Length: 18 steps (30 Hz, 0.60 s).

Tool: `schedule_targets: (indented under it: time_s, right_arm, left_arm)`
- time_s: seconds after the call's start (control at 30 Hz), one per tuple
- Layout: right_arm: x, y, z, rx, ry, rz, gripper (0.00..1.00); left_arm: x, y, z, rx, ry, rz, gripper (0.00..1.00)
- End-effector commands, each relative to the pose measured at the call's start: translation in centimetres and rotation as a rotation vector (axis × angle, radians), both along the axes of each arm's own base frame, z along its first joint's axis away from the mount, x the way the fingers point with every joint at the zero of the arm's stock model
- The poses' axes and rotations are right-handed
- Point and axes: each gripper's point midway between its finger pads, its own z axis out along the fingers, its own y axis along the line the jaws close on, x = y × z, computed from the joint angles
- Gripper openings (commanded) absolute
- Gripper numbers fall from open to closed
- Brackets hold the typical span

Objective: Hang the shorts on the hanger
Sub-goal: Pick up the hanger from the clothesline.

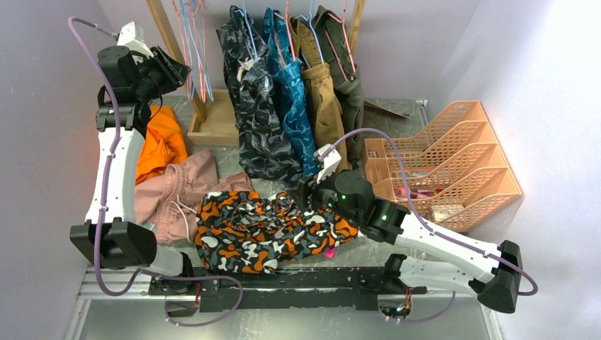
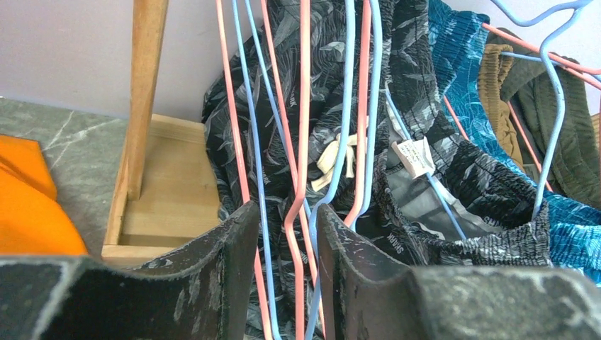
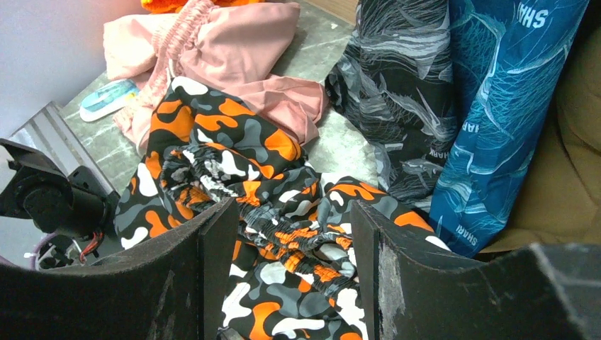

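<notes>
The shorts [image 1: 269, 230] lie crumpled on the desk [image 3: 312, 49] at lower centre of the top view, beside a pink pair [image 1: 181, 188]. The right gripper [image 3: 292, 207] holds its jaws spread well above them. At upper left, the left gripper [image 2: 285, 216] has its jaws straddling the pink hanger [image 2: 305, 106] wire (blue wires [image 2: 350, 71] too); whether they pinch it I cannot tell.
</notes>
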Motion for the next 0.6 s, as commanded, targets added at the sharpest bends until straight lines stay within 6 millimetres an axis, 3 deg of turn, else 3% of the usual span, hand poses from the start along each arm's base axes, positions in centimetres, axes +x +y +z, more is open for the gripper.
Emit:
schedule_targets:
  time_s: [0.0,0.57]
  right_arm:
    - [0.2,-0.1,0.1,-0.010,-0.015,-0.010,0.63]
    - [0.4,-0.3,-0.3,-0.029,-0.016,-0.020,0.63]
  left_arm:
    - [0.6,0.5,1.3,0.035,-0.049,0.016,0.40]
    - [1.8,-0.2,-0.2,0.109,-0.031,-0.032,0.34]
